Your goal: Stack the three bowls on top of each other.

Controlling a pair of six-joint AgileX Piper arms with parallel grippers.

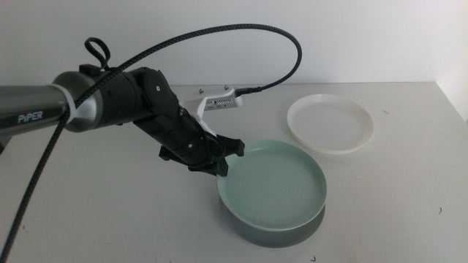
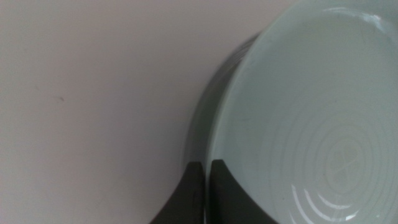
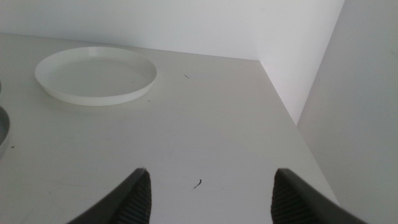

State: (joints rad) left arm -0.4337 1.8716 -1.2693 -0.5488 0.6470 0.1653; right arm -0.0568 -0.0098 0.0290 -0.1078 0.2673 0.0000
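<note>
The green bowl (image 1: pixel 274 186) is held just above the grey bowl (image 1: pixel 311 225) at lower middle, so no stack step looks done yet. The left gripper (image 1: pixel 219 155) pinches its rim. The white bowl (image 1: pixel 330 123) waits upper right. The right gripper (image 3: pixel 208 193) hangs with fingers spread apart.

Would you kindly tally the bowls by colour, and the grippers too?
Green bowl: 1, its rim pinched by the left gripper
Grey bowl: 1, under the green one
White bowl: 1, alone on the table
Grippers: 2, the right gripper open, waiting above the table
Total: 5
</note>
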